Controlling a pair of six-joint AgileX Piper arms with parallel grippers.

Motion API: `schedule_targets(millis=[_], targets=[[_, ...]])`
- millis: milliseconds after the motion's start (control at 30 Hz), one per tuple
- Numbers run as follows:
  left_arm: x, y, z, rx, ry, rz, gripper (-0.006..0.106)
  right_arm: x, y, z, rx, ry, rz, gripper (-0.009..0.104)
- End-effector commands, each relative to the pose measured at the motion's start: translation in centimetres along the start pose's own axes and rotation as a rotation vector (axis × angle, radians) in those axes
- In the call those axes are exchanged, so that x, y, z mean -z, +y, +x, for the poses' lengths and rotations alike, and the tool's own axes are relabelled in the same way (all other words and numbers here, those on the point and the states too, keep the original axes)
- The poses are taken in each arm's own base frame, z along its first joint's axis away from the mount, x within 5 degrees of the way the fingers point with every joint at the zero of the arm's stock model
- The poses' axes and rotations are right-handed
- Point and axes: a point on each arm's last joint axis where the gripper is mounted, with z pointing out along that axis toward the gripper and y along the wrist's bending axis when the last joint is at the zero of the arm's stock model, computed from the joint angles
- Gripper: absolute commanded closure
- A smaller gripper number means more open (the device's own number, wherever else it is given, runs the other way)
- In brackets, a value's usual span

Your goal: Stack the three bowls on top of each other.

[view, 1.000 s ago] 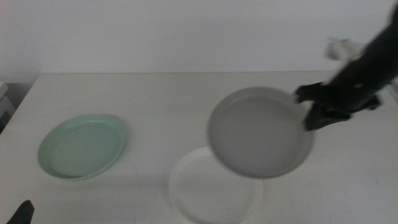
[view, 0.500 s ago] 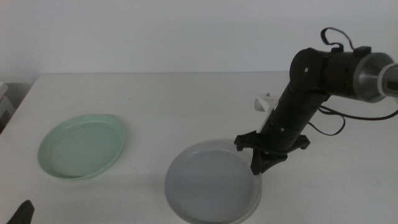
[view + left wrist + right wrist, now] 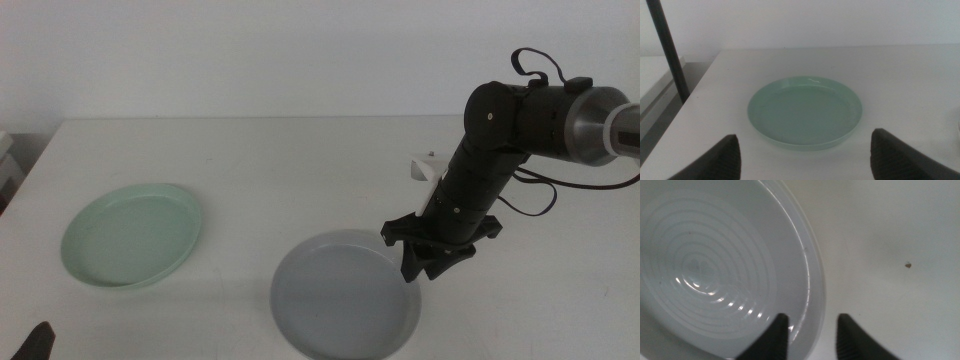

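The grey-blue bowl [image 3: 343, 305] lies flat at the table's front middle, and it also fills the left half of the right wrist view [image 3: 715, 265]. The cream-white bowl is hidden under it. My right gripper [image 3: 425, 262] is at this bowl's right rim. In the right wrist view the right gripper [image 3: 812, 332] is open, with one jaw on each side of the rim and a gap to both. The mint green bowl [image 3: 133, 235] sits alone at the left, and it also shows in the left wrist view [image 3: 805, 111]. My left gripper [image 3: 805, 160] waits open at the front left corner [image 3: 35, 342].
The white table [image 3: 260, 160] runs to a pale wall at the back. A small white part [image 3: 425, 167] shows beside the right arm. A dark upright bar [image 3: 667, 47] stands past the table's left edge in the left wrist view.
The right arm swung the grey-blue bowl down from the air onto the cream-white bowl, which is now covered. In the last half second the bowl settled flat and shifted slightly right.
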Motion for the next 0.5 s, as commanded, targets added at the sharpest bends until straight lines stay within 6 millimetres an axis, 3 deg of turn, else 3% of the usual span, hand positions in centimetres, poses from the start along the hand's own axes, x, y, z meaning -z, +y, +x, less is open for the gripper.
schedule_targets(millis=[0, 100, 233, 367, 467], targets=[[0.2, -0.1, -0.9, 0.018, -0.092, 0.014, 0.015, 3.4, 1.1, 0.0, 0.024, -0.098, -0.027, 0.056], [0.2, -0.1, -0.9, 0.018, -0.092, 0.014, 0.015, 6.8, 1.4, 0.7, 0.042, -0.185, -0.037, 0.045], [0.2, -0.1, -0.9, 0.018, -0.092, 0.014, 0.015, 13.3, 0.9, 3.0, 0.103, -0.361, -0.041, 0.042], [0.2, -0.1, -0.9, 0.018, -0.092, 0.014, 0.015, 19.7, 1.1, 7.1, 0.246, -0.531, -0.007, 0.045], [0.2, -0.1, -0.9, 0.018, -0.092, 0.014, 0.015, 23.2, 1.6, 11.0, 0.322, -0.668, 0.021, 0.049]])
